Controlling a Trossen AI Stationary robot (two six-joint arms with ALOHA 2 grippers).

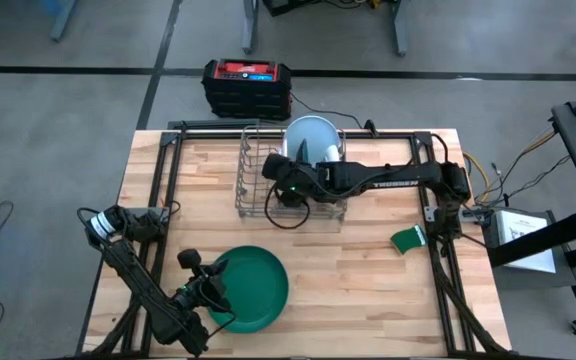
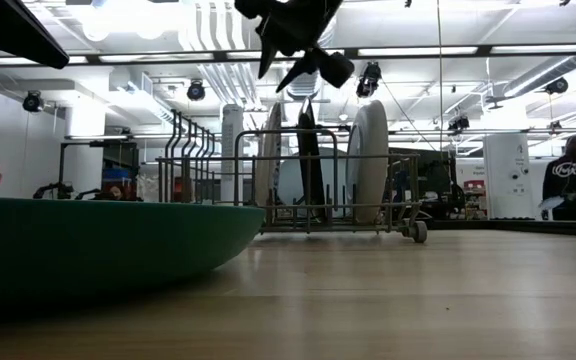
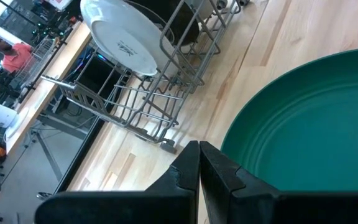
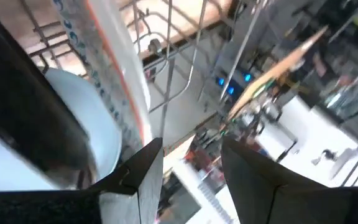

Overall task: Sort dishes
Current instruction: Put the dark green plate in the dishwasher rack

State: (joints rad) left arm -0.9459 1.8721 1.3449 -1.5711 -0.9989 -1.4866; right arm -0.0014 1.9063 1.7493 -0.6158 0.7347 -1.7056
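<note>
The large dark green plate [image 1: 256, 290] lies flat on the near part of the table and fills the left of the low view [image 2: 88, 250]. My left gripper [image 3: 199, 163] is shut, well above that plate's left rim [image 3: 235, 140]. The grey wire rack [image 1: 290, 190] holds upright plates: a white one [image 2: 370, 160], a dark one [image 2: 309, 165] and a pale one [image 2: 272, 160]. A pale blue plate [image 1: 313, 135] leans at the rack's far end. My right gripper [image 2: 290, 62] hangs open above the rack, fingers pointing more sideways than down and holding nothing, with plate edges [image 4: 114, 81] just beside it. My left gripper is shut well above the dark green plate's left rim [image 3: 229, 146], which lies on the table. The fingers do not touch the rim.
A small green thing [image 1: 408, 240] lies near the table's right edge. A black and red box [image 1: 248, 85] sits beyond the far edge. Bare wood [image 1: 368, 290] spreads right of the green plate. People show in the room behind [image 2: 574, 180], [image 3: 11, 53].
</note>
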